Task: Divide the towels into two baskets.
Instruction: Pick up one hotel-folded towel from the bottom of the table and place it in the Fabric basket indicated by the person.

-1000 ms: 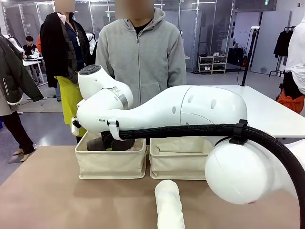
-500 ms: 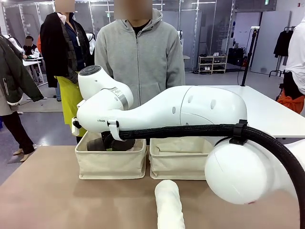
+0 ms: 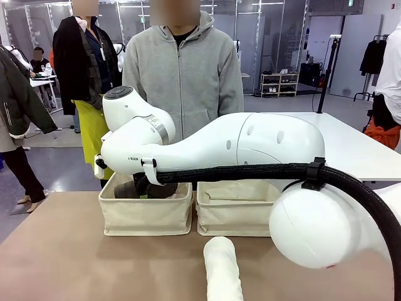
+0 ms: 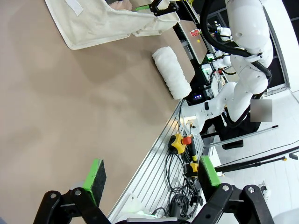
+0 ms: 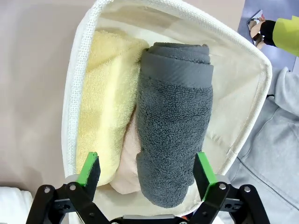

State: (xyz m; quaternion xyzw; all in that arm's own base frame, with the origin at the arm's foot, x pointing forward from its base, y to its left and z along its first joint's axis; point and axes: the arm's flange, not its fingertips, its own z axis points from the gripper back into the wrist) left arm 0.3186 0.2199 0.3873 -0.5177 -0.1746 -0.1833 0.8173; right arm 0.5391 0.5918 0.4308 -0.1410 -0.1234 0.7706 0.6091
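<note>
Front view: my right arm [image 3: 250, 147] stretches across the tan table [image 3: 62, 251] to the left basket [image 3: 145, 216]. The right basket [image 3: 235, 216] sits just beside it, and the white towel [image 3: 222, 269] lies on the bare top nearer me. A person in a grey hoodie [image 3: 182, 75] stands at the far edge, with glass partitions behind.

Left wrist view: my left gripper [image 4: 153, 173] hangs over the table's edge, pads spread apart, above the ribbed metal rail [image 4: 140, 186] and cables [image 4: 180, 196].

Right wrist view: my right gripper [image 5: 146, 169] gapes wide over the dark grey towel [image 5: 175, 121]. That towel lies in the left basket on the pink towel [image 5: 128, 168], with the yellow towel [image 5: 105, 102] alongside.

R arm [image 3: 238, 147] reaches across over L basket [image 3: 145, 216]; R basket [image 3: 232, 221] just beside; white towel [image 3: 222, 273] on table [image 3: 75, 251] nearer cam.
</note>
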